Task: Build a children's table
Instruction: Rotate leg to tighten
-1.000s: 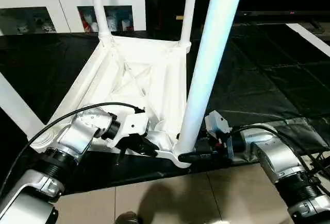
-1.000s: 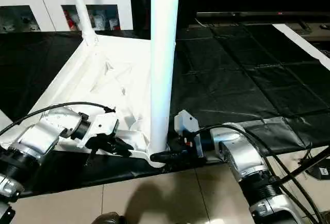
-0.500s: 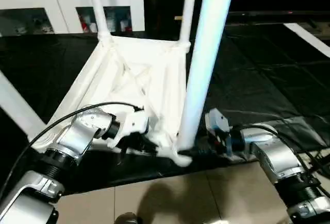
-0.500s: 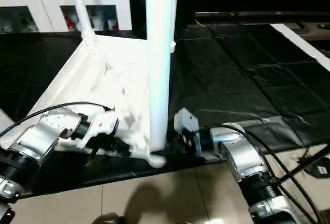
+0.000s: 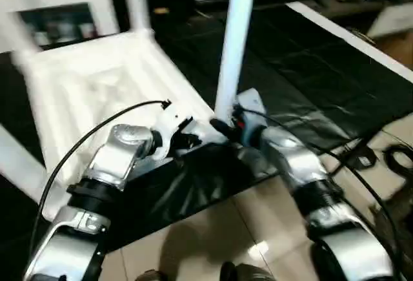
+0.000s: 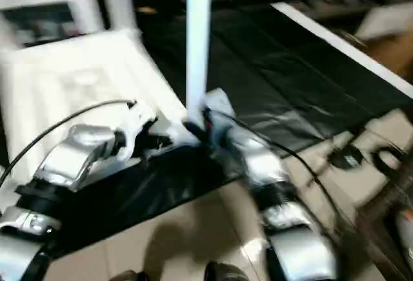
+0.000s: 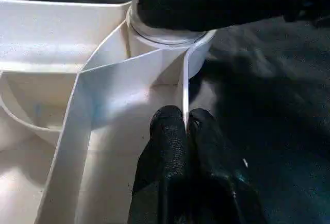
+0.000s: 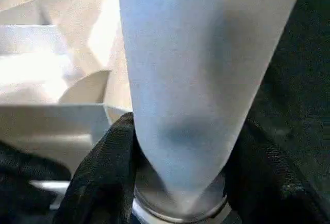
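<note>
Well along. Children's table (image 5: 97, 87) lies upside down on the black-covered table top (image 5: 303, 55), ribbed underside up. Near leg (image 5: 233, 42) stands upright in its corner socket (image 7: 170, 41); another leg (image 5: 134, 0) rises at a far corner. Remaining legs: cannot tell from here. Right gripper (image 8: 178, 183) fingers clasp the near leg's base just above the socket. Left gripper (image 7: 184, 131) fingers pinch the thin side rim (image 7: 184, 87) beside that socket. Likely final tightening, then flipping upright. No containers seen.

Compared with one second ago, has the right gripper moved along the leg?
No. The right gripper still clamps the leg just above the corner socket, as before; it is the camera that has moved.
</note>
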